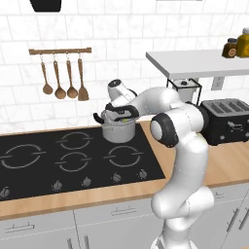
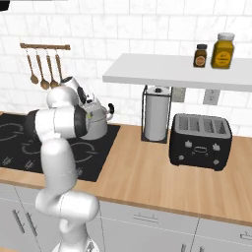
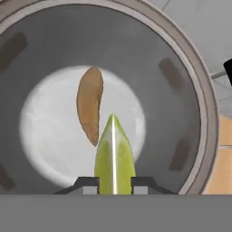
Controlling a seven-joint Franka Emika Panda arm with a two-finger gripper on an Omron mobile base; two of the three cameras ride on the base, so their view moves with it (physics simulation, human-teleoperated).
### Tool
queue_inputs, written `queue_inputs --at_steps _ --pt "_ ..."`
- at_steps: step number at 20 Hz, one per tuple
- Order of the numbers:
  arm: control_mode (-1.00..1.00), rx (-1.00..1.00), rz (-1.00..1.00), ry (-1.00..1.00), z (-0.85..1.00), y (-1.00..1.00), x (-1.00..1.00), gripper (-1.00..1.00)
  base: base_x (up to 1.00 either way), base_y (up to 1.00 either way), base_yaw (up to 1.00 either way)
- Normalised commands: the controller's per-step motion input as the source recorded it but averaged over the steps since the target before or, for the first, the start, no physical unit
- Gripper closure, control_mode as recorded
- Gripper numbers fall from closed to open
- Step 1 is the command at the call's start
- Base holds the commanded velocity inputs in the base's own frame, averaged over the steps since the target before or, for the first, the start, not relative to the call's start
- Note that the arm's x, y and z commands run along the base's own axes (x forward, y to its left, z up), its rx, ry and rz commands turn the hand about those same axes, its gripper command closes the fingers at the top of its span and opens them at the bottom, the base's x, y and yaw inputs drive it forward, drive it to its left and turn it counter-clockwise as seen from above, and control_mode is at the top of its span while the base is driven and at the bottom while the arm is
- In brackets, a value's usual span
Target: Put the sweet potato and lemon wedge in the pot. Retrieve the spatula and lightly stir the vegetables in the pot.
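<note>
The round silver steel pot with black loop handles sits on the black glass cooktop, at its back right corner. The tool hangs right over the pot's mouth, its fingers clamped on a yellow-green lemon wedge. A brown, elongated sweet potato lies on the pot's floor.

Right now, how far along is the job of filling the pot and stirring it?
Done: the sweet potato already lies on the floor of the pot. In hand: the gripper, directly above the pot, is shut on the lemon wedge, not yet released. Left: dropping the wedge, then fetching the spatula from the wall rail and stirring.
</note>
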Motion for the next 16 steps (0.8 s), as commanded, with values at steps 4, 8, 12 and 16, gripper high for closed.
queue_inputs --at_steps 4,8,12,16 --pt "-1.00 0.01 -0.11 0.02 0.00 -0.03 0.01 -1.00 0.00 0.00 0.00" --pt "-1.00 0.01 0.00 -0.04 0.39 -0.01 -0.06 -1.00 0.00 0.00 0.00" --pt "-1.00 0.09 0.00 -0.14 0.97 -0.01 -0.60 -1.00 0.00 0.00 0.00" --pt "-1.00 0.16 0.00 -0.10 1.00 -0.20 -0.98 -1.00 0.00 0.00 0.00"
